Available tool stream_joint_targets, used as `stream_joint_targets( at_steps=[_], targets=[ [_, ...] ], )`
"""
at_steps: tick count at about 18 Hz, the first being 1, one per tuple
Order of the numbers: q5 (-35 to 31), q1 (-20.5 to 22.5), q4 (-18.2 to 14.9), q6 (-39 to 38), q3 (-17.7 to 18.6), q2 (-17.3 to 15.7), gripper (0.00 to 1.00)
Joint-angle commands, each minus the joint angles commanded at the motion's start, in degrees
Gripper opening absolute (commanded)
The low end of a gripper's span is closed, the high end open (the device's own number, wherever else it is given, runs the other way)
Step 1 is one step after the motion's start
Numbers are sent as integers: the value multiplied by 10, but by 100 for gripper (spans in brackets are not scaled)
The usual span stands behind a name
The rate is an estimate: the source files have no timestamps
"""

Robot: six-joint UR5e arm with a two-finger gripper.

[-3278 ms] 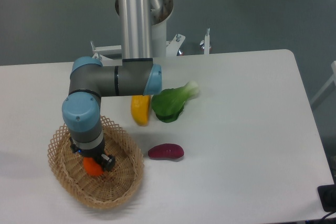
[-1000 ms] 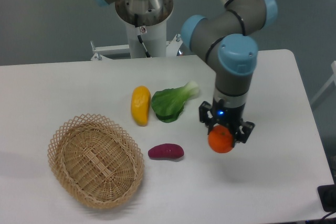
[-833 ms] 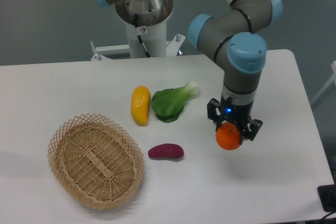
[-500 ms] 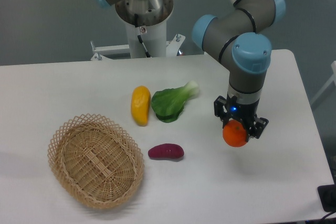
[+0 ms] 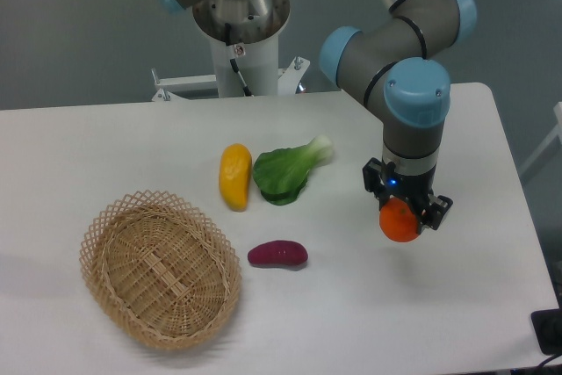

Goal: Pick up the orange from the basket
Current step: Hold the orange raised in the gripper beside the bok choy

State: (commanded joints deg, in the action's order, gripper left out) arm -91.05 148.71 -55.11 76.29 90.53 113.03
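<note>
1. The gripper [image 5: 402, 219] points straight down, its fingers clamped on the orange [image 5: 399, 223], which sits right between them, out over the white table [image 5: 492, 305].
2. Far off to the gripper's lower left sits the basket [image 5: 160, 268].
3. Between the two lies a purple sweet potato [image 5: 277, 255]; leafy greens [image 5: 283, 174] and a yellow vegetable [image 5: 234, 176] lie upper left.
</note>
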Motion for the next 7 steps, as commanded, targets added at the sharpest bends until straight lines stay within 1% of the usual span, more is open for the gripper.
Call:
stream_joint_targets(
  at_steps=[7],
  targets=[
    [0, 0, -1, 0, -2, 0, 61]
  ],
)
